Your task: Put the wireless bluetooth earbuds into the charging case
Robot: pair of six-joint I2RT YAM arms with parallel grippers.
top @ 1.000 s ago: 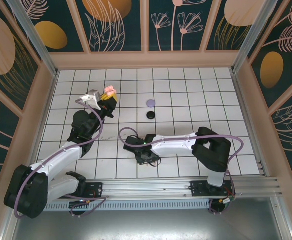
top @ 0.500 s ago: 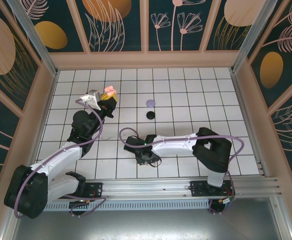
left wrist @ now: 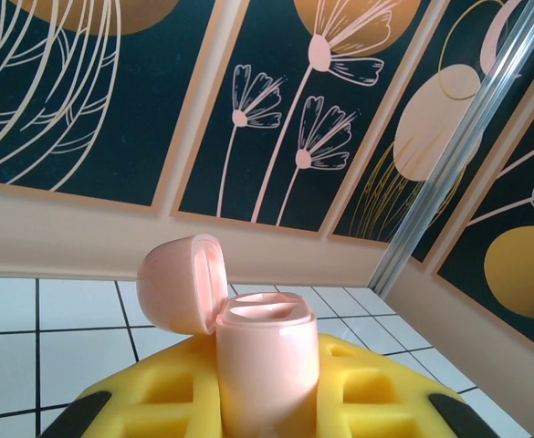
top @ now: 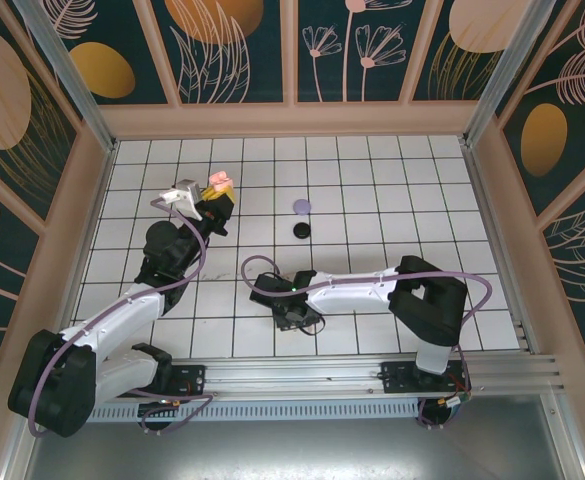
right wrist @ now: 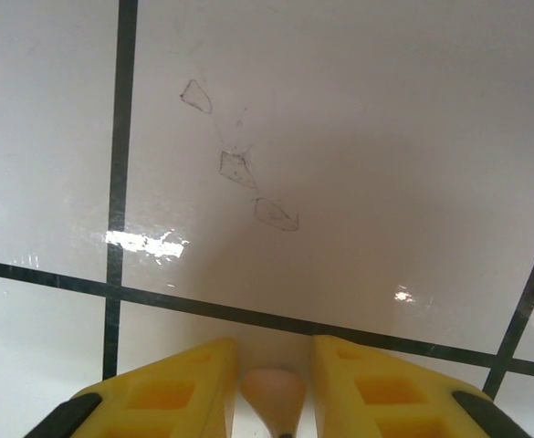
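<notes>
My left gripper (top: 215, 192) is raised at the back left, shut on a pink charging case (left wrist: 267, 356) that stands upright between its yellow fingers (left wrist: 152, 397). The case's lid (left wrist: 183, 283) is hinged open to the left, and the two sockets on top look empty. My right gripper (top: 294, 316) points down at the tiles near the front middle. A pink earbud (right wrist: 273, 391) sits between its yellow fingers (right wrist: 180, 388), rounded head toward the tile and dark-tipped stem toward the camera. The jaws are part open around it, fingertips almost on the tile.
A small lilac round object (top: 301, 207) and a black one (top: 301, 231) lie on the white grid tiles behind the right gripper. Faint pencil-like marks (right wrist: 239, 169) show on the tile ahead of the right fingers. Patterned walls and metal posts enclose the table.
The right arm's elbow has shifted very slightly; its gripper stays over the same tile. The left arm and the case have not moved.
</notes>
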